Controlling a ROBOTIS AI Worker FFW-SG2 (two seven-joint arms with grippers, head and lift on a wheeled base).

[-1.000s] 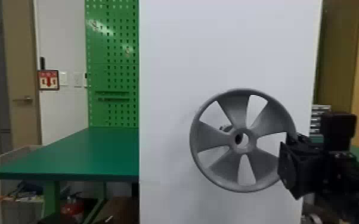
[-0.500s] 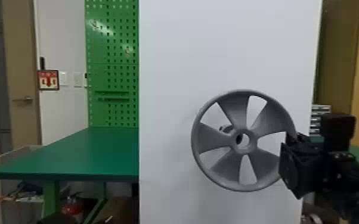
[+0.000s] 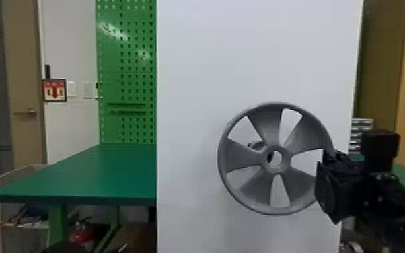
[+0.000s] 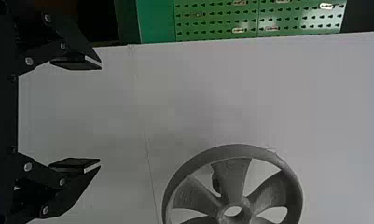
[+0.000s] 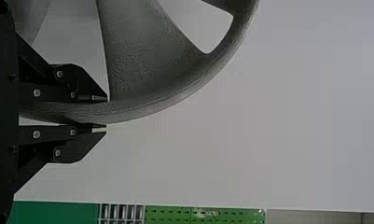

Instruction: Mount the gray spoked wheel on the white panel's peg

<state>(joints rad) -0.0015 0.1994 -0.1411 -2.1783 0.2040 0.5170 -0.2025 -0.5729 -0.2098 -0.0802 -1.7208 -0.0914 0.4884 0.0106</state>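
R hand (image 5: 103,112) is holding the gray spoked wheel (image 3: 265,124) by its rim (image 5: 147,109) in front of the peg (image 3: 258,145) on the white panel (image 3: 245,50), L hand (image 4: 100,114) is hanging wide, so grasp's done, but seating + release are prob. remaining.

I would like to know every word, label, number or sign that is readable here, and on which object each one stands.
No word or number is readable enough to quote.
Framed sign on the wall by the door: a red arrow pointing down; the marks above it are too blurred.
Gray spoked wheel: no text seen.
White panel: no text seen.
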